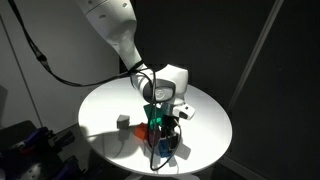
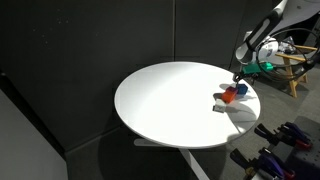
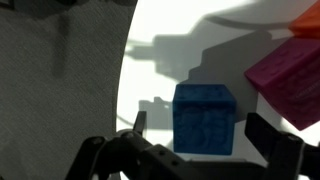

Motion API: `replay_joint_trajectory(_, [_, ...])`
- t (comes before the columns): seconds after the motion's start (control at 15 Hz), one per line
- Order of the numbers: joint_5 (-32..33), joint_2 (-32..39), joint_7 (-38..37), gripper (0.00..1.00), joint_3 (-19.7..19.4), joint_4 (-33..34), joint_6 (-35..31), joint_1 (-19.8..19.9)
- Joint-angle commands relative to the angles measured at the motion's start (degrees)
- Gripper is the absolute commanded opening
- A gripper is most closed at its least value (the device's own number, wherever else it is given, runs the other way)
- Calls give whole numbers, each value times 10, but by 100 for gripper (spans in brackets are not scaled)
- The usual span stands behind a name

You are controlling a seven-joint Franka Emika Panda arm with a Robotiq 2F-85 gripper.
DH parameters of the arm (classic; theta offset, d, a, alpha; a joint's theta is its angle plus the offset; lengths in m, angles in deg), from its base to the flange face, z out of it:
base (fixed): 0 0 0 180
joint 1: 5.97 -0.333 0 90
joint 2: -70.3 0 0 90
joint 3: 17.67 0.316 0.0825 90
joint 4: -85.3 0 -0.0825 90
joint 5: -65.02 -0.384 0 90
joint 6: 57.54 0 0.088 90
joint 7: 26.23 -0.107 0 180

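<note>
In the wrist view a blue cube (image 3: 205,120) sits on the white round table (image 3: 165,35), between my gripper's (image 3: 204,138) two dark fingers. The gripper is open, with a gap showing on each side of the cube, so it is not gripped. A magenta block (image 3: 290,80) lies just to the cube's right, and an orange piece (image 3: 310,20) shows at the top right corner. In both exterior views the gripper (image 1: 160,126) (image 2: 241,79) hangs low over the blue cube (image 2: 241,89) near the table's rim.
A red block (image 2: 229,97) and a small grey cube (image 1: 122,120) (image 2: 218,104) lie close by. The table edge (image 3: 126,70) runs just left of the fingers, with dark floor beyond. Black curtains stand behind the table (image 2: 170,100). A wooden stand (image 2: 297,68) is at the far right.
</note>
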Motion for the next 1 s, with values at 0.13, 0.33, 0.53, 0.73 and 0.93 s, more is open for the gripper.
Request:
replay_joint_trajectory(0.13, [3, 8, 2, 100, -1, 10, 4, 7])
replay_joint_trajectory(0.33, [3, 13, 1, 100, -1, 13, 4, 8])
replay_joint_trajectory(0.53, [3, 18, 0, 100, -1, 16, 4, 8])
replay_joint_trajectory(0.73, [1, 22, -3, 88, -1, 17, 5, 7])
replay_joint_trajectory(0.93, [1, 23, -4, 56, -1, 17, 6, 6])
